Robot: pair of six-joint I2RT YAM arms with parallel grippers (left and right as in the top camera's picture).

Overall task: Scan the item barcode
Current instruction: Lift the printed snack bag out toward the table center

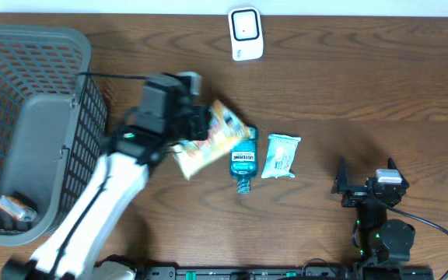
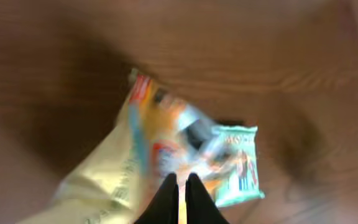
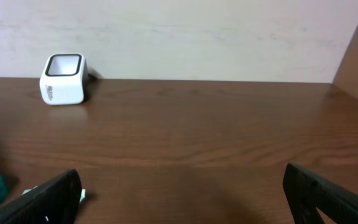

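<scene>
Left gripper (image 2: 180,179) pinching the snack bag (image 1: 208,141)
Bag's tilted, just beside the mouthwash bottle (image 1: 243,162) — scanner (image 1: 246,33) well apart at the far edge of the table (image 1: 341,85) — right gripper (image 3: 180,173) wide, holding nothing.

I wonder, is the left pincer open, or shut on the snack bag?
Shut on the bag: the left pincer has its fingers together, a sliver of bag pinched between them.

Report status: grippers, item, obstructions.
Left gripper shut on yellow-orange plastic snack bag. Right gripper open, empty. Nothing between bag and white box-shaped scanner.
</scene>
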